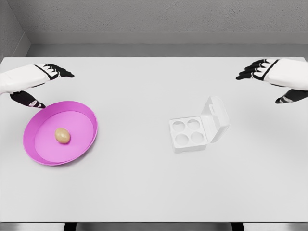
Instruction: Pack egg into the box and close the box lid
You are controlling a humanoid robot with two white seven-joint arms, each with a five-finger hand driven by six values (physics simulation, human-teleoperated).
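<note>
A tan egg (62, 135) lies in a shallow magenta bowl (86, 115) on the left of the white table. A white egg box (190, 133) with hollow cups sits right of centre, its lid (216, 117) standing open on the right side. My left hand (41, 84) hovers at the left edge just above the bowl's far rim, fingers spread and holding nothing. My right hand (269, 79) hangs at the right edge, up and to the right of the box, also open and empty.
The white table (144, 187) runs to a grey wall at the back and a front edge at the bottom of the view. Nothing else stands on it.
</note>
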